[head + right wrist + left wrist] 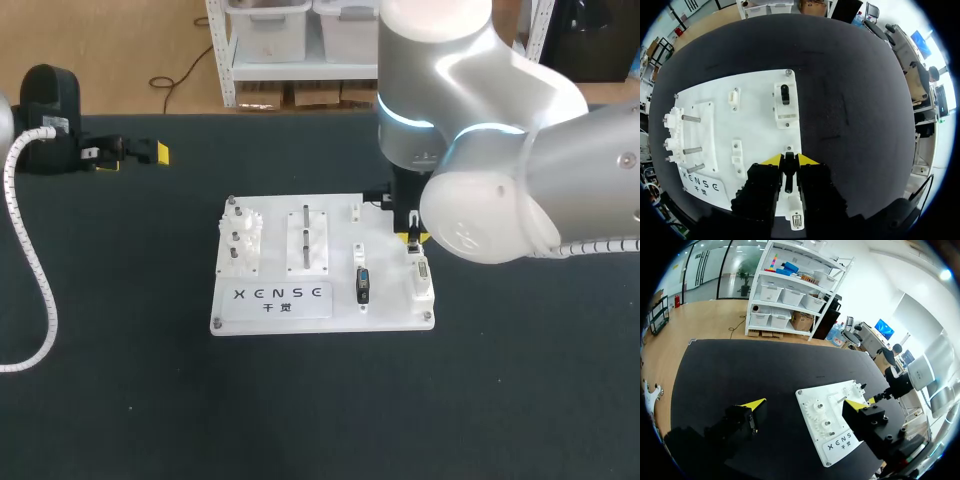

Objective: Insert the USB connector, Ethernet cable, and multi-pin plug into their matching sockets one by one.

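- A slim black plug (788, 175) is sitting between the fingers of the right gripper (789, 160), which are pinching it from both sides. Too little of it is showing to tell its type.
- The plug is hanging over the right edge of the white socket board (755, 125), between the two sockets along that edge.
- The board is lying near the middle of the black counter (500, 400). It is carrying white gears (248, 228) with metal pegs (690, 118) at its left edge and a slotted white block (307, 240) beside them.
- By the board's far right corner, a black connector (785, 94) is standing in a white socket (785, 114).
- At the near right corner, a white socket block (422, 282) is sitting just below the right gripper, its grey slotted face turned up.
- Left of that block, near the board's near edge, a dark connector (362, 285) with a bluish-silver face is resting in a white holder (360, 255).
- In the head view the right arm (500, 180) is covering the far right corner, so only the right wrist view is showing the grip and the seated black connector clearly.
- The left gripper (135, 155) is hovering near the counter's far left corner, well apart from the board. The left wrist view is showing its fingers (753, 404) spread wide with nothing held between them.
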`<act>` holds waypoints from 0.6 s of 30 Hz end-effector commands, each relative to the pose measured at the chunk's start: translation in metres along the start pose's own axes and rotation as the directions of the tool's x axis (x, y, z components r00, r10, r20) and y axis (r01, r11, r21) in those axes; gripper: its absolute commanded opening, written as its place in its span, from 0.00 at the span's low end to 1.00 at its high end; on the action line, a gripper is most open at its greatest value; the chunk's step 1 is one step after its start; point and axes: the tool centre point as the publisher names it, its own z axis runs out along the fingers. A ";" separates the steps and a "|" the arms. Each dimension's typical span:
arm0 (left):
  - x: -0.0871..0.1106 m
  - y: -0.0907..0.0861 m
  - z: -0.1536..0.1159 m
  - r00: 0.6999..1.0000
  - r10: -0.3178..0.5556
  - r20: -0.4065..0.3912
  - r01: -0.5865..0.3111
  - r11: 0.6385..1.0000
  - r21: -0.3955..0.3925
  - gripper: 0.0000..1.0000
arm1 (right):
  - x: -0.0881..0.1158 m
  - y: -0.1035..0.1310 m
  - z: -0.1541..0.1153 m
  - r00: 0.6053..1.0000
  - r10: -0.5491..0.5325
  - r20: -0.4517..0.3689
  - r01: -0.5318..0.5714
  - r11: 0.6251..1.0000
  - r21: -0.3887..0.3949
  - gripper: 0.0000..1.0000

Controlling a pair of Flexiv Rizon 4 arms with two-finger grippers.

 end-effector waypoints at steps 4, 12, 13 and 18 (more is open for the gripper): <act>0.000 0.000 0.000 1.000 0.000 0.000 0.000 1.000 0.000 1.00 | 0.006 -0.003 0.001 1.000 0.003 0.005 -0.003 1.000 -0.002 0.00; 0.000 0.000 0.000 1.000 0.000 0.000 0.000 1.000 0.000 1.00 | 0.008 -0.001 0.004 1.000 0.001 -0.003 -0.001 1.000 -0.001 0.00; 0.000 0.000 0.000 1.000 0.000 0.000 0.000 1.000 0.000 1.00 | 0.008 -0.001 0.004 1.000 0.000 -0.003 0.000 1.000 -0.001 0.00; 0.000 0.000 0.000 1.000 0.000 0.000 0.000 1.000 0.000 1.00 | 0.009 0.000 0.004 1.000 -0.003 -0.005 0.003 1.000 -0.004 0.00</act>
